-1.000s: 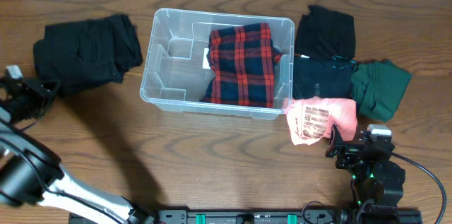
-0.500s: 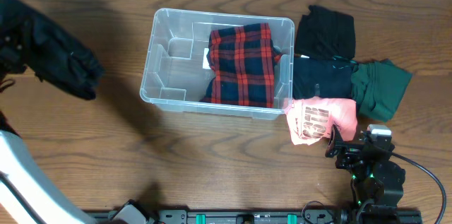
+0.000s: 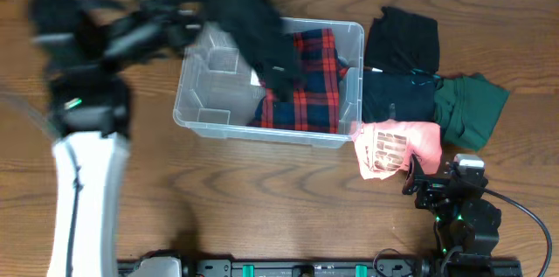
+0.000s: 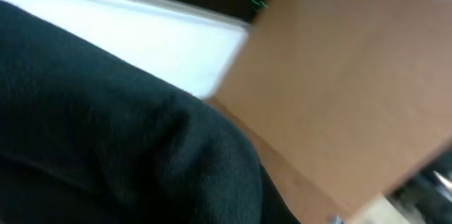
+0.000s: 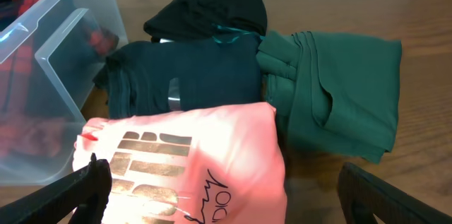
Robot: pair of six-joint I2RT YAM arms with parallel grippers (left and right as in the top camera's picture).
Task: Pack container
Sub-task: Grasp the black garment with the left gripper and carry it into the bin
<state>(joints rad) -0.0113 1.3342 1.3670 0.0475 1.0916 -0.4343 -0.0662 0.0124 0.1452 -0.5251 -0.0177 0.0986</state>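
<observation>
The clear container (image 3: 185, 109) stands at mid-table with a red plaid garment (image 3: 306, 85) in its right half. My left gripper (image 3: 185, 17), blurred, is above the container's far-left corner and shut on a black garment (image 3: 253, 24) that hangs over the bin. That black garment (image 4: 106, 146) covers the lower left of the left wrist view and hides the fingers. My right gripper (image 3: 414, 175) is open and empty near the front edge, just in front of a pink printed shirt (image 3: 397, 148). In the right wrist view the gripper (image 5: 226, 206) has its fingers wide on either side of the pink shirt (image 5: 191, 160).
Right of the container lie a black folded garment (image 3: 402, 37), a dark navy garment (image 3: 397, 98) and a green garment (image 3: 470, 107). They also show in the right wrist view: black (image 5: 212, 5), navy (image 5: 183, 75), green (image 5: 339, 90), with the bin's wall (image 5: 49, 90) at left.
My left arm has lifted the black garment from the table's left side and swung it right, over the container. The right arm has not moved.
</observation>
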